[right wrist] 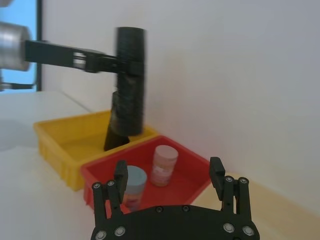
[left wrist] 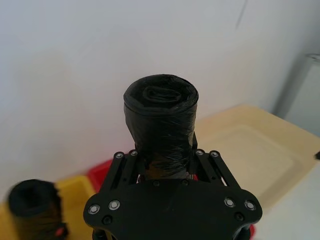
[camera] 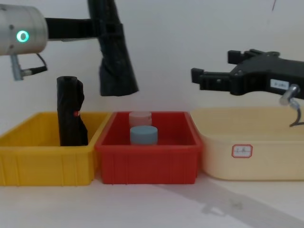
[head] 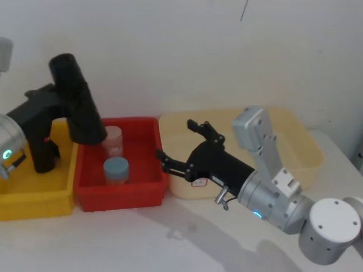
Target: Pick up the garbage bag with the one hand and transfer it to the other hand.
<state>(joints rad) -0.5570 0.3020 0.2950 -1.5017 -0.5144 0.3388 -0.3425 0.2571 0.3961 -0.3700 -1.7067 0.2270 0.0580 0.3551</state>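
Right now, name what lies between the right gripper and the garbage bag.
Chest view: bare air from the garbage bag, held by left gripper, to right gripper.

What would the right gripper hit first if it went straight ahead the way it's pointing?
Probably the garbage bag held up by the left gripper: the open right gripper points across above the red bin toward the bag's lower end. Depth is unclear, so it could pass beside it.
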